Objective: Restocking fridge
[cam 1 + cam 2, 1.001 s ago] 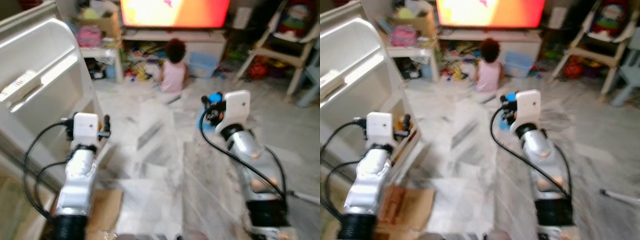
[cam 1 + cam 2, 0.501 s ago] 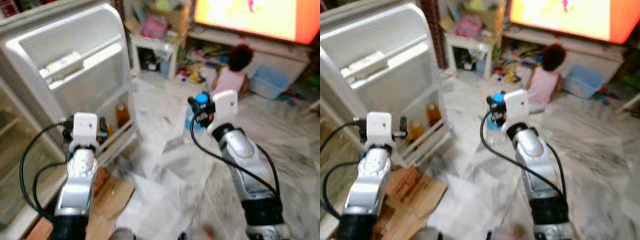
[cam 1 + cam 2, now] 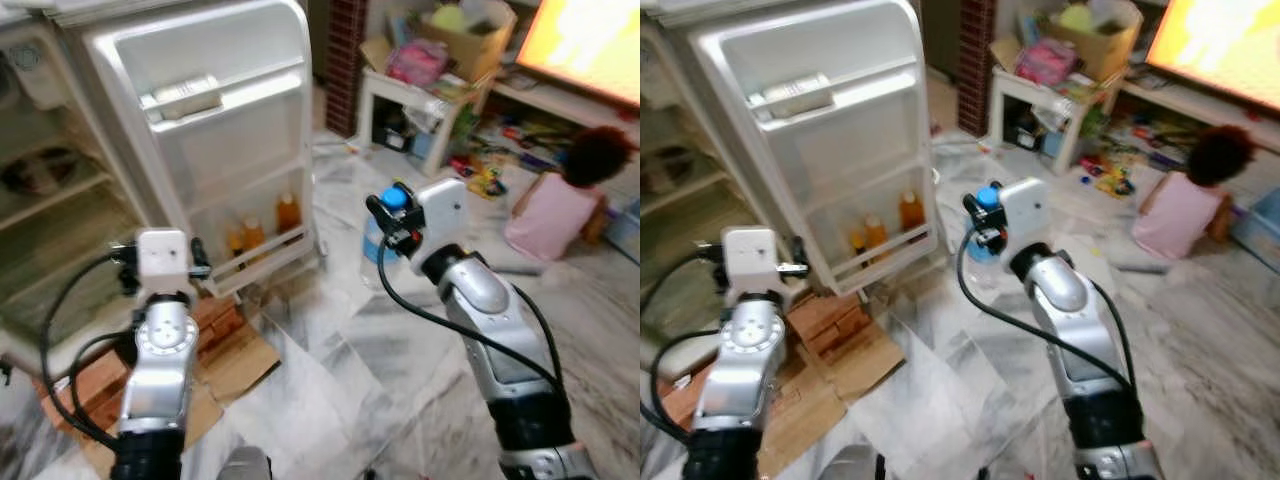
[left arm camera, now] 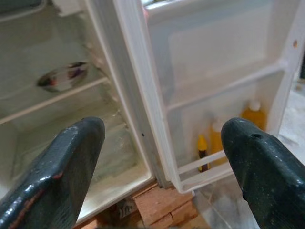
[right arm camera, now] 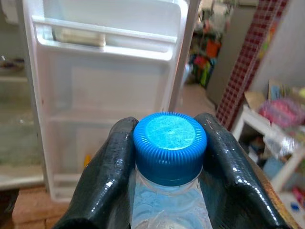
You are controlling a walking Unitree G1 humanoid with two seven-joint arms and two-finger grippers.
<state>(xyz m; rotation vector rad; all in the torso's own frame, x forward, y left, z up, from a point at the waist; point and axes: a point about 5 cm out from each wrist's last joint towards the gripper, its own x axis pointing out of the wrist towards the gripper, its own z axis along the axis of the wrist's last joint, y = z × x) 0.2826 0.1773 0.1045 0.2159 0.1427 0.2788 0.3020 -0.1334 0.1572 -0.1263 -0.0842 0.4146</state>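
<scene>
Room: a marble floor [image 3: 330,400] is spreading under the robot, with the fridge [image 3: 60,200] standing open ahead.
Right tool [image 5: 167,143]: gripping a water bottle [image 5: 170,200] just under its blue cap [image 5: 169,139].
Left tool [image 4: 162,157]: spread wide, holding nothing, facing the fridge door [image 4: 224,76].
Risk: the smooth clear neck is likely slipping if the arm swings; the bottle could also be knocking the orange bottles [image 3: 288,212] on the door shelf ahead of it.

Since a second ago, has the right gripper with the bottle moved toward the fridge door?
Yes: it swung left with the camera. The right gripper, shut on the water bottle, now appears beside the fridge door, not touching.
</scene>
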